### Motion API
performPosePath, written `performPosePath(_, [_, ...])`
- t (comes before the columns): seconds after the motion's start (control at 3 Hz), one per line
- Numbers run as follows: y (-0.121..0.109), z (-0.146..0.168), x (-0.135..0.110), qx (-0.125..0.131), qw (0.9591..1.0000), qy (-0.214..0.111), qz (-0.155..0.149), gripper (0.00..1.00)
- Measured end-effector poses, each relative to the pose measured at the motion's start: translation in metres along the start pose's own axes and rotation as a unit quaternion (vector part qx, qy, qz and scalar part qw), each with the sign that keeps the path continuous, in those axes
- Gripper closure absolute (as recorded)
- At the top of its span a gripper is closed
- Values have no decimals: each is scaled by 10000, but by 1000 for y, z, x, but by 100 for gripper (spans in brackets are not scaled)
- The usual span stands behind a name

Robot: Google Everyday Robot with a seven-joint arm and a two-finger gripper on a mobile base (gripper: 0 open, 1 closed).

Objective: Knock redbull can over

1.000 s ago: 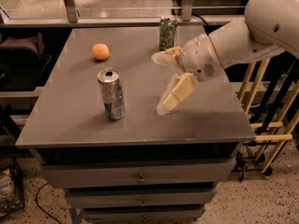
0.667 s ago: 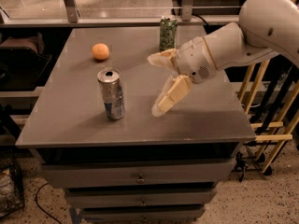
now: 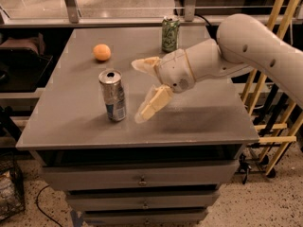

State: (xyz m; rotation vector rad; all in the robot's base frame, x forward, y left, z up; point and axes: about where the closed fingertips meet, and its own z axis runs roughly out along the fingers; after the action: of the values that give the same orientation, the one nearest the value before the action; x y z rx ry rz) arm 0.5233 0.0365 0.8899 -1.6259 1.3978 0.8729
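1. Your redbull can [image 3: 112,96] stands upright on the front left part of the table [image 3: 203,119], with its open silver top up, a blue patch low on its side, and no writing you can read
2. Your gripper [image 3: 138,91] hangs just right of that can, near it but not touching, with its fingers spread wide apart and nothing between them
3. The upper finger [image 3: 144,64] points left at about the height of the can top, and the lower finger [image 3: 154,104] slants down toward the tabletop beside the can's base
4. The white arm [image 3: 255,51] reaches in from the right, over the table's right half
5. A green patterned can [image 3: 170,34] stands upright at the back edge, well apart from the gripper, and you can't read its label
6. An orange [image 3: 102,52] lies at back left, behind the redbull can and apart from it
7. The tabletop is flat matte grey, with drawers [image 3: 142,178] with small knobs below
8. Room: speckled floor [image 3: 270,207], a yellow wooden frame [image 3: 277,126] to the right of the table, a wire basket [image 3: 7,195] at lower left and a metal rail [image 3: 118,21] behind the table
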Motion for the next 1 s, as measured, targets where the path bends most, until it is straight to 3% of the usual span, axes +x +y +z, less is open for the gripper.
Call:
performPosePath(0.33, [-8, 26, 4, -107, 9995, -226, -174, 0])
performPosePath(1.0, [-15, 53, 4, -283, 9979, -479, -334, 41])
